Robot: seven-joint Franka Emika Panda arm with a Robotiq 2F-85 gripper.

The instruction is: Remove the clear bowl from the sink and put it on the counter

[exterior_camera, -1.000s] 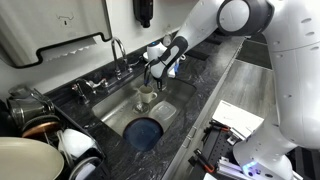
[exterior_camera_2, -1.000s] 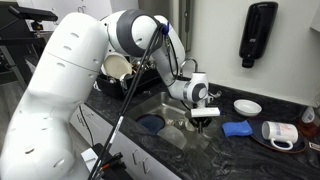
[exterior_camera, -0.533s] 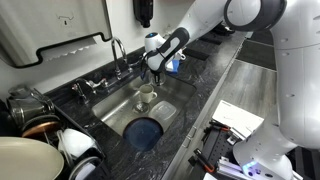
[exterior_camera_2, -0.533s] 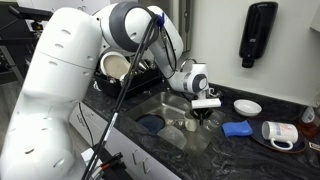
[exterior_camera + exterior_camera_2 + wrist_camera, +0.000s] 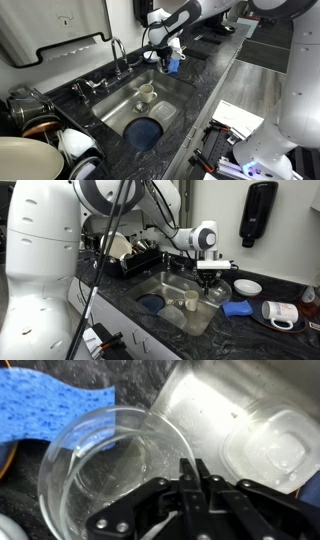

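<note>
Gripper (image 5: 211,277) risen out of sink (image 5: 168,284); fingers clamped on rim of clear bowl (image 5: 100,470); bowl held aloft above sink's edge, partly over blue sponge (image 5: 45,405)

Clear bowl (image 5: 95,480) see-through, airborne, rim in claw (image 5: 190,472), over sink (image 5: 120,105) edge, counter (image 5: 203,74).

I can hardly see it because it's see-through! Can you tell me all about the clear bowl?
The clear bowl is small, round and shallow, made of see-through glass or plastic, and it looks empty. It hangs in the air above the corner of the sink and a blue sponge. Only the gripper touches it, pinching its rim.
</note>
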